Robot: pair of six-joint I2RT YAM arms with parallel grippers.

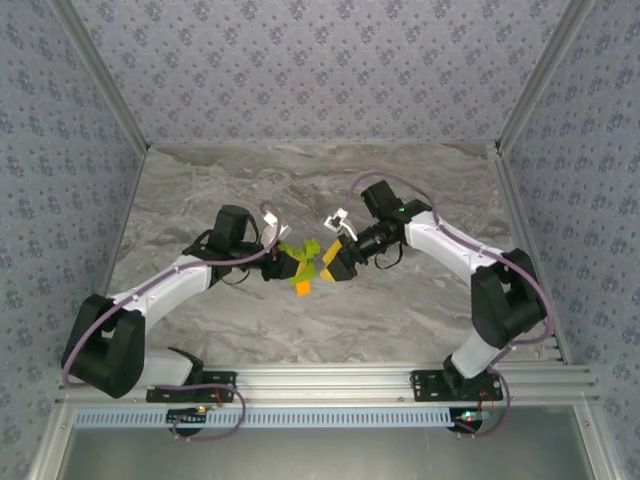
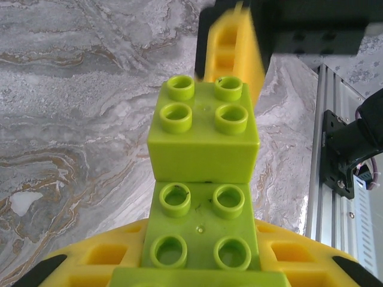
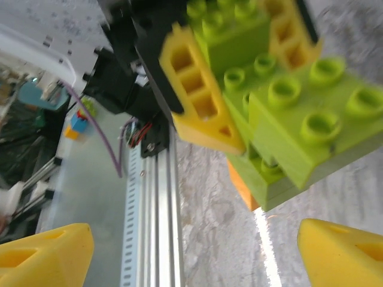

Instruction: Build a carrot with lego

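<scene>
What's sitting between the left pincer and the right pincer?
The lego carrot, clamped in the left pincer; the open right pincer faces it from the other side. The top view shows this.

Lime-green bricks (image 2: 203, 143) are seen between the left pincer's (image 1: 278, 266) yellow fingers (image 2: 96, 257). An orange brick (image 3: 242, 185) is seen near its tip, and a grey, brown-veined marbled table (image 2: 72, 89) behind it.

Illumination is bright and even with soft shadows; the right wrist view is blurred, possibly from motion, around the lime-green bricks (image 3: 299, 113).
</scene>
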